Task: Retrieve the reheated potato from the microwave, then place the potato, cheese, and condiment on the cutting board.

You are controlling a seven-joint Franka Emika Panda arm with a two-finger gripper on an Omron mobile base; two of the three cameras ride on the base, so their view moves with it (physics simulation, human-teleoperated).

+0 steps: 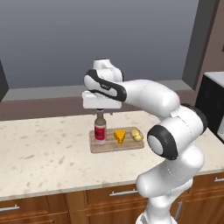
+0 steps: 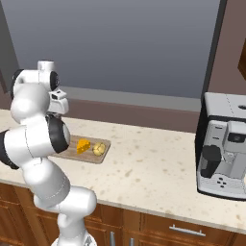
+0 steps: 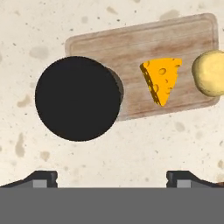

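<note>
- The condiment (image 1: 100, 129) is seen standing upright at the left end of the cutting board (image 1: 127, 147), directly under the gripper (image 1: 102, 111), on a speckled beige counter (image 1: 43, 153).
- The gripper is held just above the bottle's black cap, with nothing clasped between the fingers; whether cap and fingers touch cannot be told from the left base view.
- In the hand view the black cap (image 3: 78, 98) is seen from straight above as a round dark disc, and the two fingertips (image 3: 43, 178) are set wide apart at the bottom edge, clear of the cap on either side.
- The jaws are shown spread wide and empty.
- The cheese (image 1: 120, 136) is laid at the middle of the board, just beside the bottle, and the potato (image 1: 137, 135) is laid at the board's right end, just beside the cheese.
- In the hand view the cheese (image 3: 161, 80) is pictured to the right of the cap, and the potato (image 3: 210, 73) is cut off by the right edge.
- In the right base view the board (image 2: 103, 153) is partly hidden behind the arm, and a coffee machine (image 2: 223, 153) is pictured well apart on the counter.
- A dark-fronted appliance (image 1: 212, 105) is glimpsed at the right edge of the left base view.
</note>
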